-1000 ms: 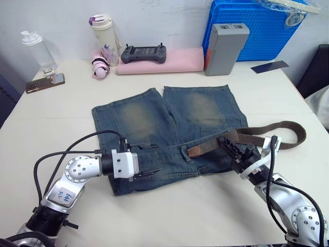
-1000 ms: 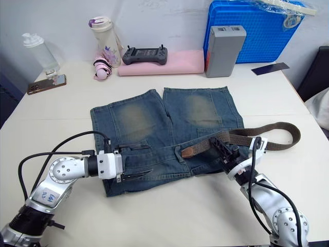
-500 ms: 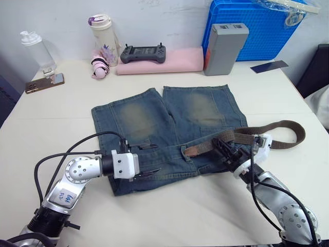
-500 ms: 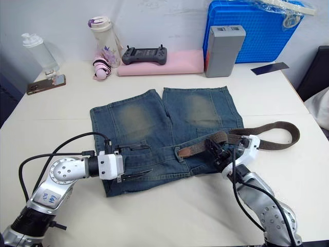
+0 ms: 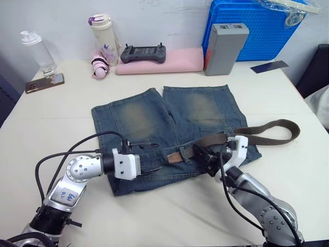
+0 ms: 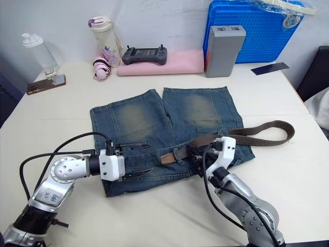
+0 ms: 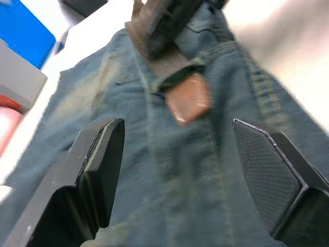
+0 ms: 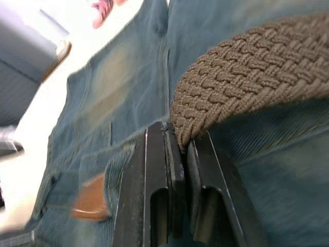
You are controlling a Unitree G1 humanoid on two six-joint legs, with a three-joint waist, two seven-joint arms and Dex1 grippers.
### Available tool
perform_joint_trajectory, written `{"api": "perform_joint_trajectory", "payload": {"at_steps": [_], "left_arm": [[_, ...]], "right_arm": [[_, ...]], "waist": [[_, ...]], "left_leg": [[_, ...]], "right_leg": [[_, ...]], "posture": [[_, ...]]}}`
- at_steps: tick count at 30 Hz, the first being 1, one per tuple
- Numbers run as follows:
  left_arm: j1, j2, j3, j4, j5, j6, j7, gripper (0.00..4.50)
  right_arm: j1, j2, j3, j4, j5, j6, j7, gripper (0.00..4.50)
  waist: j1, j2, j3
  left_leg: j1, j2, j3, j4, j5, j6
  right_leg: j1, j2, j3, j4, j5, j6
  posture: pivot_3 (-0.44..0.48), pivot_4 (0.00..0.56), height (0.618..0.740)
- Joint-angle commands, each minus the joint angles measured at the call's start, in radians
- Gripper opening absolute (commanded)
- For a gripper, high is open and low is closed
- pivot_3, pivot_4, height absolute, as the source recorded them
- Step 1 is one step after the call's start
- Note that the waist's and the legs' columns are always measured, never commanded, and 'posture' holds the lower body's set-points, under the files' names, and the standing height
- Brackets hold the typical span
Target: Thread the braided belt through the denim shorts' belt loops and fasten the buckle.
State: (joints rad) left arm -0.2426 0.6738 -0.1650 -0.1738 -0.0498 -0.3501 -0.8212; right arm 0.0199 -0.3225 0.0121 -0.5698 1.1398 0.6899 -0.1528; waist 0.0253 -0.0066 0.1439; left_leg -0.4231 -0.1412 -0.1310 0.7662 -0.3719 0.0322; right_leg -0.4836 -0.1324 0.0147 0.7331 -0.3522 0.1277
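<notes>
Threading step: right gripper (image 5: 205,157) jaws clamped on braided belt (image 5: 267,127), tan tip at waistband of denim shorts (image 5: 154,121); left gripper (image 5: 149,159) jaws wide, empty; next, take the tip

No readable print on the bottle (image 5: 104,38), the grey box (image 5: 225,47) or the blue crate (image 5: 255,28) along the table's far edge. Handwritten marks on a small white sticker on the left arm (image 5: 64,194), too blurred to make out.
</notes>
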Motion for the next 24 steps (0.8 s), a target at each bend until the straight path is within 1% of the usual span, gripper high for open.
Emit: {"api": "perform_joint_trajectory", "payload": {"at_steps": [1, 4, 7, 9, 11, 16, 19, 24], "left_arm": [[-0.044, -0.004, -0.009, 0.044, 0.086, -0.143, 0.021, 3.66], [-0.092, 0.002, -0.032, 0.123, 0.181, -0.325, 0.041, 3.66], [-0.125, 0.008, -0.048, 0.192, 0.223, -0.463, 0.059, 3.66], [-0.143, 0.004, -0.050, 0.223, 0.230, -0.523, 0.075, 3.66], [-0.164, -0.006, -0.052, 0.236, 0.218, -0.535, 0.083, 3.66], [-0.206, -0.028, -0.072, 0.204, 0.139, -0.475, 0.058, 3.66], [-0.231, -0.037, -0.086, 0.196, 0.121, -0.448, 0.042, 3.66], [-0.255, -0.044, -0.104, 0.211, 0.133, -0.451, 0.027, 3.66]], "right_arm": [[0.009, 0.019, 0.024, 0.017, 0.037, 0.070, -0.032, 0.00], [0.010, 0.043, 0.009, 0.052, 0.072, 0.102, -0.068, 0.00], [0.008, 0.044, 0.006, 0.073, 0.080, 0.140, -0.097, 0.00], [0.006, 0.044, 0.005, 0.075, 0.073, 0.148, -0.096, 0.00], [0.003, 0.048, 0.000, 0.067, 0.072, 0.149, -0.097, 0.00], [0.000, 0.062, -0.010, 0.048, 0.063, 0.139, -0.097, 0.00], [0.002, 0.066, -0.009, 0.042, 0.057, 0.140, -0.094, 0.00], [0.007, 0.065, -0.002, 0.030, 0.042, 0.141, -0.087, 0.00]], "waist": [[0.000, 0.000, 0.000], [-0.002, 0.000, 0.000], [-0.003, -0.001, -0.001], [-0.002, -0.001, -0.001], [-0.002, -0.001, -0.001], [-0.004, -0.002, -0.001], [-0.006, -0.002, -0.001], [-0.005, -0.002, -0.001]], "left_leg": [[0.000, 0.000, 0.000, 0.000, 0.000, 0.000], [0.000, 0.000, 0.000, 0.000, 0.000, 0.000], [0.000, 0.000, 0.000, 0.000, 0.000, 0.000], [0.001, 0.000, 0.000, -0.001, 0.000, 0.000], [0.001, 0.000, 0.000, 0.000, 0.000, 0.000], [0.001, 0.000, 0.000, 0.000, 0.000, 0.000], [0.001, 0.000, 0.000, 0.000, 0.000, 0.000], [0.001, 0.000, 0.000, 0.000, 0.000, 0.000]], "right_leg": [[0.000, 0.000, 0.000, 0.000, 0.000, 0.000], [0.000, 0.000, 0.000, 0.000, 0.000, 0.000], [0.000, 0.000, 0.000, 0.000, 0.000, 0.000], [0.000, 0.000, 0.000, 0.000, 0.000, 0.000], [0.000, 0.000, 0.000, 0.000, 0.000, 0.000], [0.000, 0.000, 0.000, 0.000, 0.000, 0.000], [0.000, 0.000, 0.000, 0.000, 0.000, 0.000], [0.000, 0.000, 0.000, 0.000, 0.000, 0.000]], "posture": [[0.000, 0.150, 0.661], [0.000, 0.150, 0.661], [0.000, 0.150, 0.661], [0.000, 0.150, 0.661], [0.000, 0.150, 0.661], [0.000, 0.150, 0.661], [0.000, 0.150, 0.661], [0.000, 0.150, 0.661]]}}
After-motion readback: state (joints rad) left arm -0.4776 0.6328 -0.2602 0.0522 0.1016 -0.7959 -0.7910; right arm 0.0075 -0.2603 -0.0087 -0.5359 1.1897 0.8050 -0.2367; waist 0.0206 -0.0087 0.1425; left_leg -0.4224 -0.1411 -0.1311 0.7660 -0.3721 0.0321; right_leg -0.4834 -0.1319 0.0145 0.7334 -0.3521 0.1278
